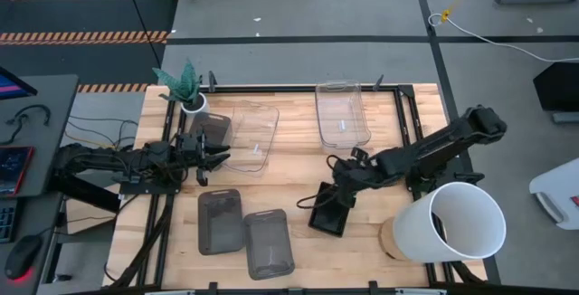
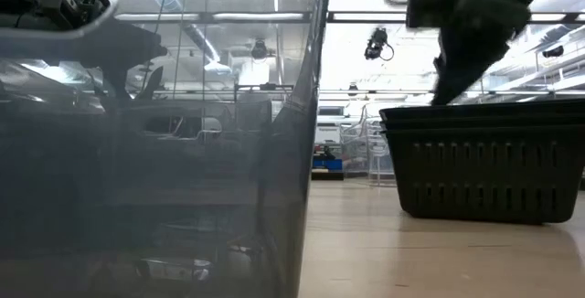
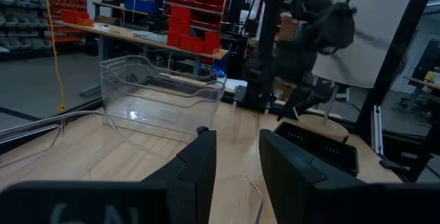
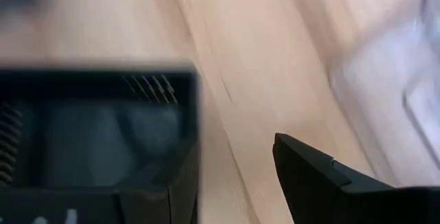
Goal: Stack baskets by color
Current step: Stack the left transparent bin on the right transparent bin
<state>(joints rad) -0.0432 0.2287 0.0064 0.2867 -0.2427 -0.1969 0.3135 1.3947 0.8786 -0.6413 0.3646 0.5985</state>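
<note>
Two smoky grey baskets (image 1: 220, 220) (image 1: 269, 242) lie side by side on their bottoms near the table's front edge. One clear basket (image 1: 251, 137) sits at centre left and another (image 1: 343, 112) at the far middle. Black mesh baskets (image 1: 327, 218) stand nested on the table right of centre; the low view shows two rims (image 2: 484, 120). My right gripper (image 1: 329, 195) hangs open, slanting down over their far rim. My left gripper (image 1: 215, 157) points level at the table's left, open, with nothing between its fingers (image 3: 199, 165), beside the nearer clear basket's left end. My right gripper is open over the black baskets. One finger (image 2: 439, 92) reaches down to their far rim (image 4: 158, 80); I cannot tell whether it touches. The other finger (image 4: 323, 183) stands over bare table beside the baskets.
A large white bucket (image 1: 457, 224) stands upright at the front right, close to my right arm. A small white pot with a green plant (image 1: 187, 91) stands at the far left. A grey basket wall (image 2: 155, 170) fills the low view's left half.
</note>
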